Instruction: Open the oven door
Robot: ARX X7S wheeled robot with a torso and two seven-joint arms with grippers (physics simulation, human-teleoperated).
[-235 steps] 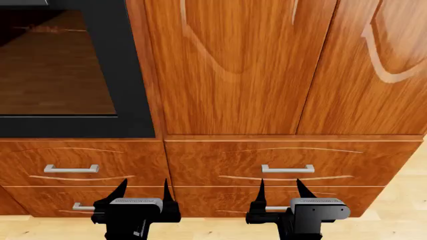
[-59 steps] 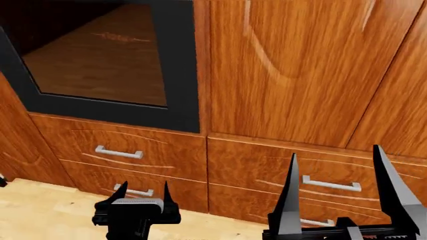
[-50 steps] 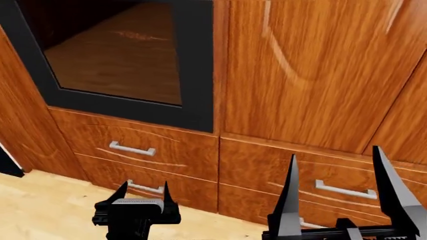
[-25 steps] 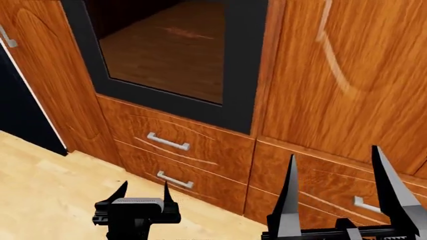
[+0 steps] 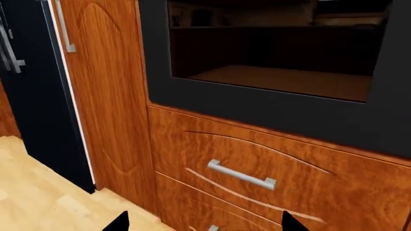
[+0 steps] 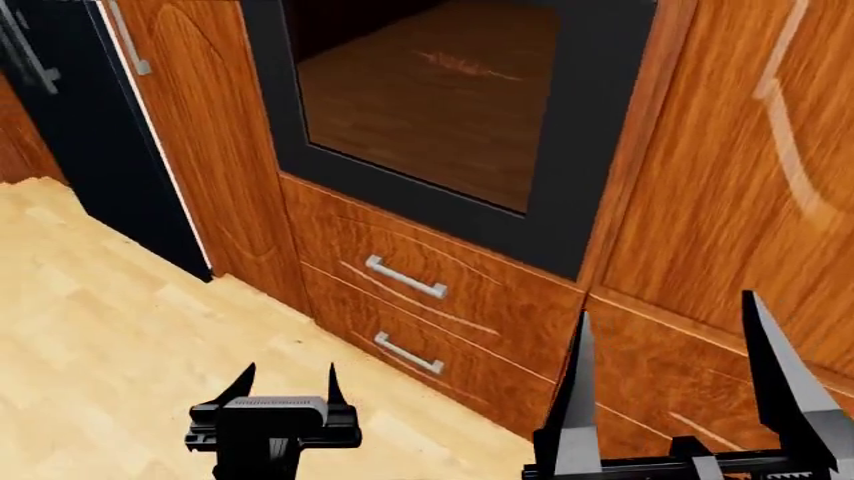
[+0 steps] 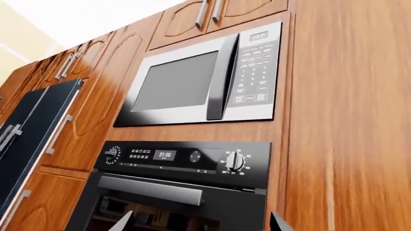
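Observation:
The oven door (image 6: 567, 180) is a black panel with a dark glass window, set in the wooden cabinetry at the top centre of the head view. The right wrist view shows its grey bar handle (image 7: 151, 189) under the control panel. The left wrist view shows the door's lower frame (image 5: 270, 108). My left gripper (image 6: 288, 385) hangs low over the floor, open and empty, well short of the oven. My right gripper (image 6: 667, 320) is raised at the lower right, open and empty, away from the door. Both grippers' fingertips show spread apart in the left wrist (image 5: 204, 221) and right wrist (image 7: 202, 221) views.
Two wooden drawers with silver handles (image 6: 406, 278) (image 6: 407, 353) sit below the oven. A black fridge (image 6: 80, 130) stands at the far left beside a tall wooden cabinet door (image 6: 200, 150). A microwave (image 7: 199, 82) is mounted above the oven. Light wooden floor (image 6: 120, 320) spreads at the left.
The head view has swung left: the oven and drawers slid rightwards in the picture, and the fridge and more floor came into view. Since the oldest frame my right gripper has risen.

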